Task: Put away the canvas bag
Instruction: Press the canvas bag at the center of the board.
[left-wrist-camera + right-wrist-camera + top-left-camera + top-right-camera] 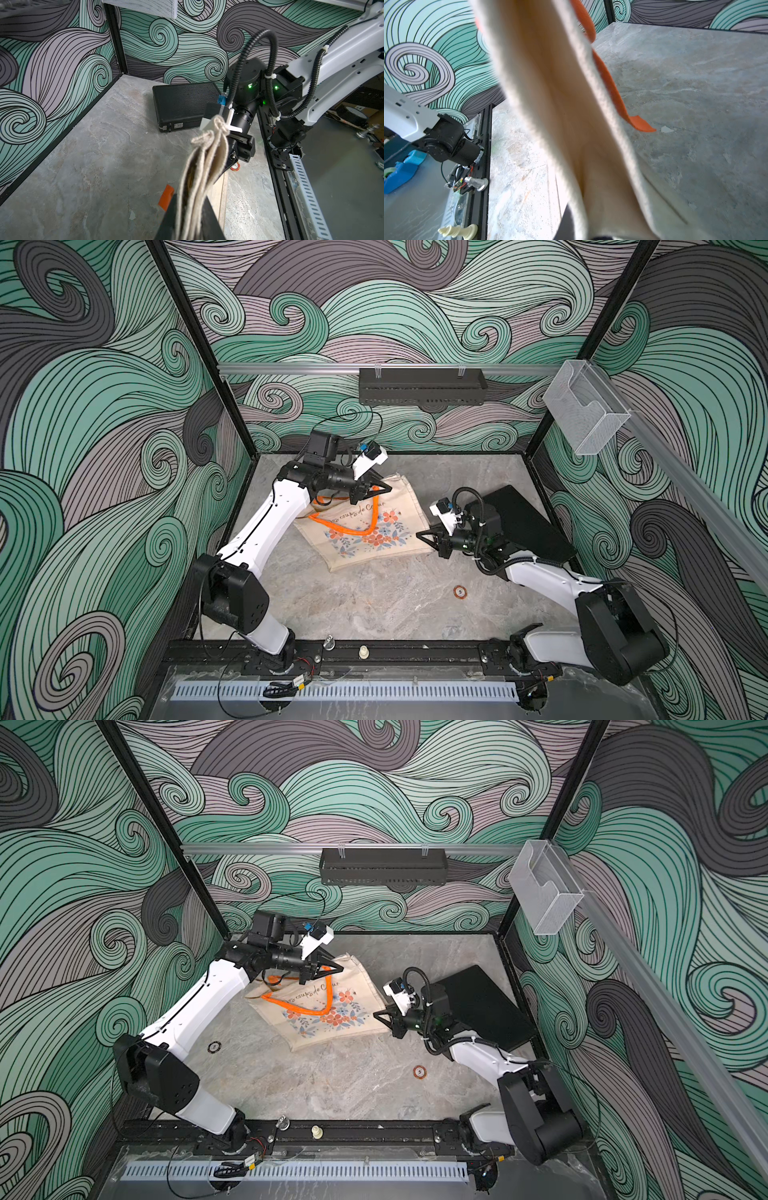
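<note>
The canvas bag (357,537) (316,1023) is beige with a floral print, cursive lettering and orange rope handles (353,529), and rests partly on the marble floor. My left gripper (386,488) (338,969) is shut on its far top edge. In the left wrist view, folds of canvas (199,166) run up between the jaws of the left gripper (189,209), with part of an orange handle (166,195) beside them. My right gripper (420,534) (377,1015) is shut on the bag's right edge. Canvas (560,104) fills the right wrist view above the right gripper (583,230).
A flat black case (523,526) (182,104) lies behind the right arm by the right wall. A poker chip (459,592) lies on the floor, and another (214,1047) near the left arm. A black rack (422,385) and a white mesh holder (582,410) hang on the walls. Chess pieces (363,651) stand on the front rail.
</note>
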Robot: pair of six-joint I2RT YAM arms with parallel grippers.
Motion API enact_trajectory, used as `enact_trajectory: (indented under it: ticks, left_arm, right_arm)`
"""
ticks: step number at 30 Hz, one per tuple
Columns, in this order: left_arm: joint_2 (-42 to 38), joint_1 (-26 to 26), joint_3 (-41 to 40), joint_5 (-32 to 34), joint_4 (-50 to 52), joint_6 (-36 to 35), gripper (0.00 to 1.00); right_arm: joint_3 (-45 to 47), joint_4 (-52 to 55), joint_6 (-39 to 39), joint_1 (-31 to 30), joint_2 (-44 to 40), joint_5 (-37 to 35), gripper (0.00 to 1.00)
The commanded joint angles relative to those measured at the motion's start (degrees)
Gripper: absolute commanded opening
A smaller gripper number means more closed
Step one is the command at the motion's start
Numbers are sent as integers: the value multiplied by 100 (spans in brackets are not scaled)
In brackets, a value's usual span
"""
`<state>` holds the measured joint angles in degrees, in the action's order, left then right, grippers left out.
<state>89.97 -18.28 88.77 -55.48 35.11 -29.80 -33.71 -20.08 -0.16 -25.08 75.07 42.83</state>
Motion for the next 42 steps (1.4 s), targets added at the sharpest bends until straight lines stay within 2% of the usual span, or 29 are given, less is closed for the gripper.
enact_trajectory:
  ticks: [1,5,6,8,11,13,17,21,26,29,32,35,39,42]
  left_arm:
    - [-320,347,244,-391,-216,326,0]
    - [-431,502,334,-377,-174,423,0]
    - [-449,496,349,-442,-146,412,0]
    - [-487,475,367,-622,-19,343,0]
    - [-576,493,380,-657,182,102,0]
    - [-586,535,495,-674,432,-82,0]
    - [-603,580,703,-605,826,-272,0]
    - [-532,598,759,-734,902,-287,0]
    - [-387,598,988,-765,1003,-267,0]
    - [-328,598,1087,-761,1179,-355,0]
    - [-292,594,1119,-771,1252,-368,0]
    - [-322,589,1084,-875,1184,-320,0]
    - [-408,590,928,-896,840,-125,0]
    - [-359,594,956,-855,809,-102,0]
  right_arm:
    - [37,204,-829,-213,-347,-188,4]
    - [289,-49,-1115,-260,-630,-614,7]
    - [311,-126,-1172,-260,-641,-634,15]
    - [211,-35,-1232,-260,-610,-671,50]
    - [-137,798,-1352,-260,-770,-967,72]
    - [-153,1231,-1319,-260,-1035,-1386,78]
    - [305,915,-942,-276,-1795,-1559,79]
    - [650,156,-692,-262,-2272,-1910,99]
    - [-566,918,-294,26,-1436,-667,99]
    - [-614,472,-435,66,-1193,-705,100]
    - [-821,533,-697,126,-987,-670,100]
    - [-1251,960,-941,144,-570,-284,100]
    - [-1740,951,-681,98,146,469,98]
    - [-1875,1192,-900,-38,451,456,94]
